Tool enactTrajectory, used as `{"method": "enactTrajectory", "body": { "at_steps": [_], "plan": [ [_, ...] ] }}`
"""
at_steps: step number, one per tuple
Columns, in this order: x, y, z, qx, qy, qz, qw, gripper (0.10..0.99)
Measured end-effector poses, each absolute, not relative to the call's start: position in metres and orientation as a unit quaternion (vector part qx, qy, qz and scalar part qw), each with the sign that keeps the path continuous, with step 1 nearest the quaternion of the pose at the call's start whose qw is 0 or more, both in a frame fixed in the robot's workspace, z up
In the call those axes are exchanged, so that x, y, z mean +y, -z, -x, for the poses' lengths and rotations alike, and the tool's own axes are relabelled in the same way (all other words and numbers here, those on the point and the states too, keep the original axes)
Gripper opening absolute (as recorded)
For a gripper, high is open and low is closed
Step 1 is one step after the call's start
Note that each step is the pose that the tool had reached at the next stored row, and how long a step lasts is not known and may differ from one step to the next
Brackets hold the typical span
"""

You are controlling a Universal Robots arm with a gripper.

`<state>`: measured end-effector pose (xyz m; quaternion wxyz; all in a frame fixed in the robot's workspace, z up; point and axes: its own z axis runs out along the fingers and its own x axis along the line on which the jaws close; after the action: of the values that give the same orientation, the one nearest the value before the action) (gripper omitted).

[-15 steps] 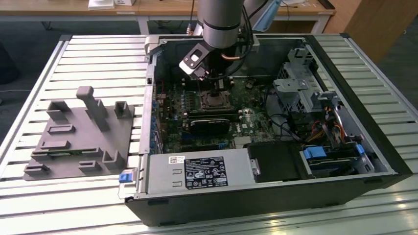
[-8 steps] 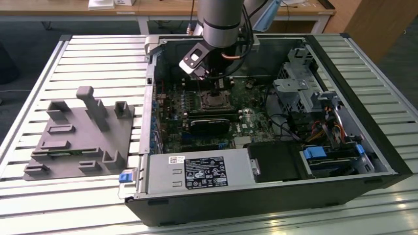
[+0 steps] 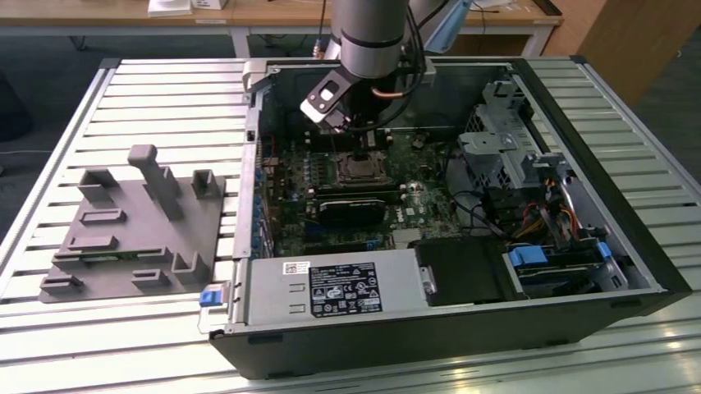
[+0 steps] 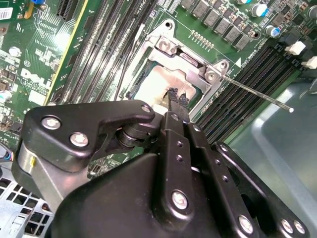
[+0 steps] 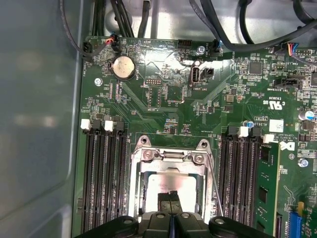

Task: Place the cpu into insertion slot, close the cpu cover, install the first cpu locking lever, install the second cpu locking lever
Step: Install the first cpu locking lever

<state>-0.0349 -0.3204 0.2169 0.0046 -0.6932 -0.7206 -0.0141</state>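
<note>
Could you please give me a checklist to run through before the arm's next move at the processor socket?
1. cpu seated: ok. Its pale face lies flat inside the cover's window.
2. cpu cover down: ok. It lies flat and frames the cpu in both wrist views.
3. straight lever latched: not ok. The thin rod juts out free from the cover's corner.
4. dark lever latched: cannot tell. Its hook end is not plain to see.
5. pincer empty: ok. It is shut, with its tips over the cpu's face.
6. Tips clear of the cpu: cannot tell.
</note>
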Motion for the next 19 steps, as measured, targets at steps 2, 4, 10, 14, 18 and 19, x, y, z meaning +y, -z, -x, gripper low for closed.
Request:
{"method": "enactTrajectory", "body": {
  "at_steps": [2, 4, 10, 14, 18, 19],
  "plan": [
    [-0.3204, -0.2176, 0.0349, -0.721, 0.014, 0.693, 0.005, 0.114],
    [-0.3204, -0.2185, 0.0349, -0.721, 0.014, 0.693, 0.004, 0.114],
    [-0.3204, -0.2215, 0.0348, -0.721, 0.013, 0.693, 0.004, 0.114],
    [-0.3204, -0.2233, 0.0349, -0.721, 0.013, 0.693, 0.003, 0.114],
    [-0.3204, -0.2250, 0.0349, -0.721, 0.012, 0.693, 0.003, 0.114],
    [-0.3204, -0.2254, 0.0349, -0.721, 0.012, 0.693, 0.003, 0.114]
  ]
}}
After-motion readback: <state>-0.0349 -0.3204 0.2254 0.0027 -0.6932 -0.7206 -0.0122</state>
